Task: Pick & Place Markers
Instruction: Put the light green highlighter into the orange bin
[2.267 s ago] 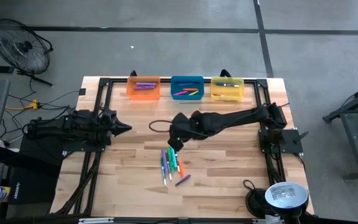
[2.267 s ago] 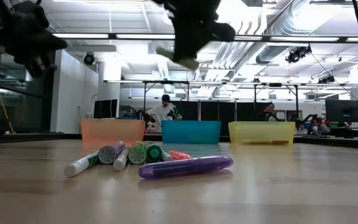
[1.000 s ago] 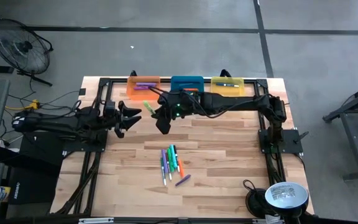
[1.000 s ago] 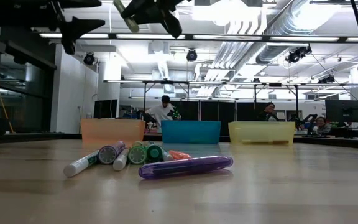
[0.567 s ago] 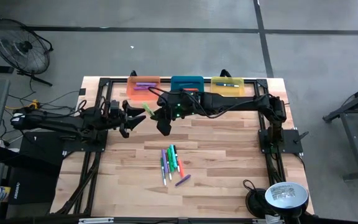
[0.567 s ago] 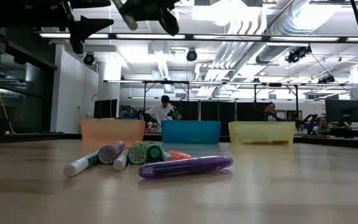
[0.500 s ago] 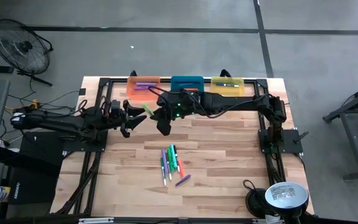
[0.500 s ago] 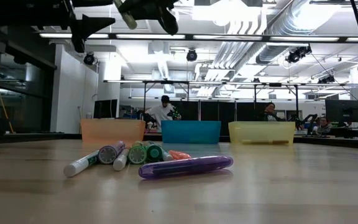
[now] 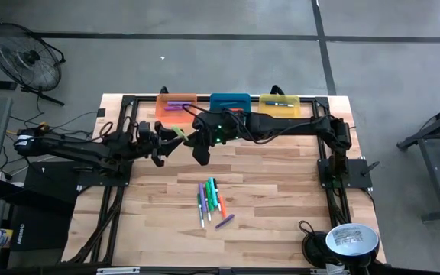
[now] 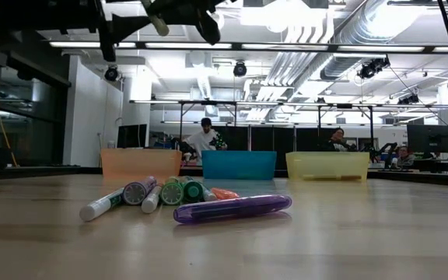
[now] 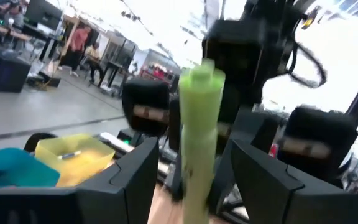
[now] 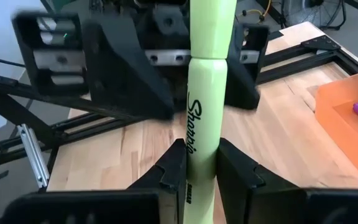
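You're mid-handover: the right claw [image 12: 194, 163] pinches a yellow-green highlighter [image 12: 205, 106] low on its barrel, held in the air above the counter [image 9: 281, 191] in front of the orange bin [image 9: 176, 108]. The left claw [image 11: 188, 171] is spread, one finger on each side of the highlighter's free end, not yet touching as far as you can see. To do this well, I'd bring the left fingers [image 11: 135, 180] further along the barrel so they close on the body rather than the cap tip, keep the highlighter centred between them, and only release the right claw once the left grip looks firm; a drop from here would probably roll.

Counts: three bins, the orange one, a blue bin [image 9: 230, 101] and a yellow bin [image 9: 279, 105]. On the counter lies a cluster of markers [image 9: 211, 200], about six, in green, purple and orange; the overlap makes an exact count uncertain. The orange bin holds at least one purple marker [image 9: 178, 104]; other bin contents are too small to count.
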Tool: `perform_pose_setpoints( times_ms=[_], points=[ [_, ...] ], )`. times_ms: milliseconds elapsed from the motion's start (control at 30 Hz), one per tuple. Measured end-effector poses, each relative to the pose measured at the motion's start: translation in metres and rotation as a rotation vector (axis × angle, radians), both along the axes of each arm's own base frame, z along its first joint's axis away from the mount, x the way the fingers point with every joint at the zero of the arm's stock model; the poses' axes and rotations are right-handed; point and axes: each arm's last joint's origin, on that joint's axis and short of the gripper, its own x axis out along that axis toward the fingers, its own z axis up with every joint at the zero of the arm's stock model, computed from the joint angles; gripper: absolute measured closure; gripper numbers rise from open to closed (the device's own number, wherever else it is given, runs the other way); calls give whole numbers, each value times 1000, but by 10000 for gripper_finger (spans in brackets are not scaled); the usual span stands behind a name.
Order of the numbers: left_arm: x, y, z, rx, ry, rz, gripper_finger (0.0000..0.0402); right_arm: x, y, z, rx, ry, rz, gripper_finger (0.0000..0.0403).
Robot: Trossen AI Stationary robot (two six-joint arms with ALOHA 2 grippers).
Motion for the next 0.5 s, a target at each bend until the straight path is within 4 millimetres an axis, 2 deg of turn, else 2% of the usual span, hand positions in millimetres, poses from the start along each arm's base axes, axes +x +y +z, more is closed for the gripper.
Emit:
perform_pose_setpoints(
  times_ms=[133, 500],
  points=[
    [2, 0, -1, -1, 1, 2, 204, 0, 0, -8, 7, 26, 9, 348],
    [10, 0, -6, -15, 5, -6, 204, 4, 1, -7, -2, -20, 30, 348]
  ],
)
